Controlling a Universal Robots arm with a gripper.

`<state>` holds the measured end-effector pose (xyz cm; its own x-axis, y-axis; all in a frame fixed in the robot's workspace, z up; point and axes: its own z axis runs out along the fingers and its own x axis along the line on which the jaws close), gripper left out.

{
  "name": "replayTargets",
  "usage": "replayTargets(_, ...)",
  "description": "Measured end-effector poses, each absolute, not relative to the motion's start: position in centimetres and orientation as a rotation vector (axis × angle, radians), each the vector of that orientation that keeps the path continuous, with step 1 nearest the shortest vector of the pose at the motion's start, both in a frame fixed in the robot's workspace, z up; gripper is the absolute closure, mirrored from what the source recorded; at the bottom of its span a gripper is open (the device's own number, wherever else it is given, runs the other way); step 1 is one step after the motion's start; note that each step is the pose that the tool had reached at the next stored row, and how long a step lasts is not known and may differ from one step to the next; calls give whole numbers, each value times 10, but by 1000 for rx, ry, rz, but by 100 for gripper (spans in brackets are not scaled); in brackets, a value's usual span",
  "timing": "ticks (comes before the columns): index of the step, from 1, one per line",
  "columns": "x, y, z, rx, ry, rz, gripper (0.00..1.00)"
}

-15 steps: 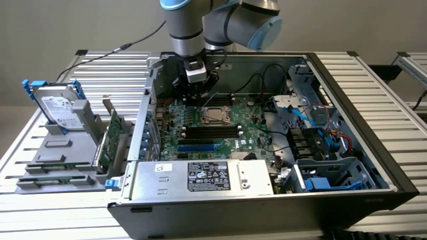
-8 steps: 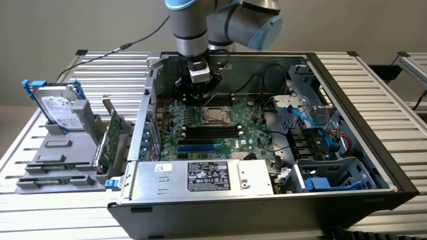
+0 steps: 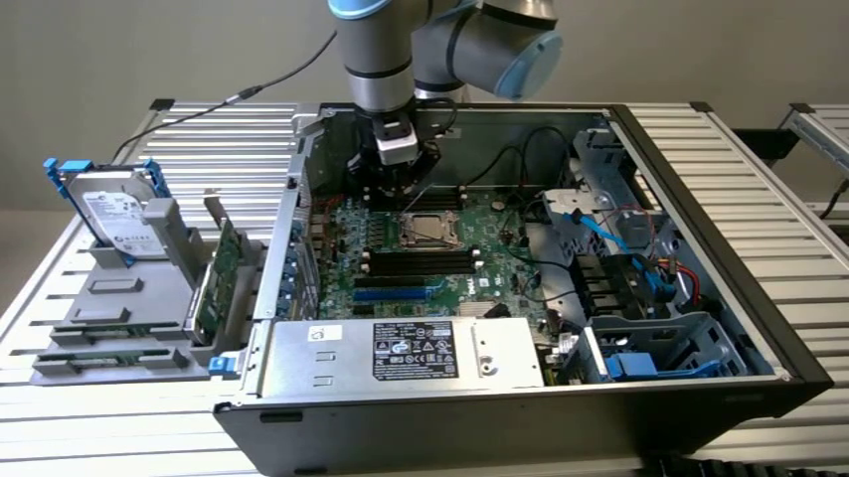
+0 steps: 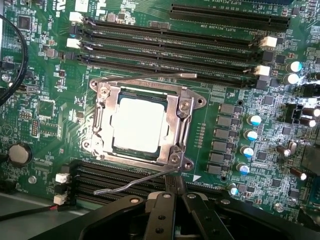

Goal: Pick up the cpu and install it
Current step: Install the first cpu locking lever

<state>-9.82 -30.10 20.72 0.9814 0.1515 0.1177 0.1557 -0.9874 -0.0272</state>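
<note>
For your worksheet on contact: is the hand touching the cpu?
Apart. In the wrist view the hand sits shut beyond the socket frame, with board between it and the cpu.

Exterior view stood high and back, looked down on the open computer case, wrist view hung close above its motherboard, both shared the CPU socket, 11 o'clock of case centre.

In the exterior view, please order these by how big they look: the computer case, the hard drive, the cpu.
1. Computer case, by far the largest.
2. Hard drive, standing left of the case.
3. Cpu, smallest, in its socket on the board.
</note>
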Motion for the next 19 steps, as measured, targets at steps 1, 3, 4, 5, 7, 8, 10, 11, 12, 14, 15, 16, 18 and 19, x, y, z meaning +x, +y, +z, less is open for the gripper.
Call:
replayTargets(1,-98,-301,207,-3091,-239,-178,89)
replayTargets(3,-98,-301,208,-3091,-238,-173,89)
replayTargets(4,-98,-301,209,-3090,-238,-169,89)
replayTargets(5,-98,-301,210,-3090,-237,-164,89)
replayTargets(7,-98,-301,212,-3090,-237,-157,89)
replayTargets(8,-98,-301,212,-3090,-236,-156,89)
replayTargets(10,-96,-301,212,-3086,-235,-156,89)
replayTargets(11,-94,-301,212,-3083,-235,-156,89)
replayTargets(12,-93,-301,212,-3081,-235,-156,89)
replayTargets(14,-91,-301,212,-3080,-234,-155,89)
replayTargets(15,-91,-302,212,-3080,-232,-154,89)
replayTargets(16,-91,-302,212,-3080,-231,-154,89)
replayTargets(18,-91,-303,212,-3079,-230,-154,89)
replayTargets(19,-91,-303,212,-3079,-230,-154,89)
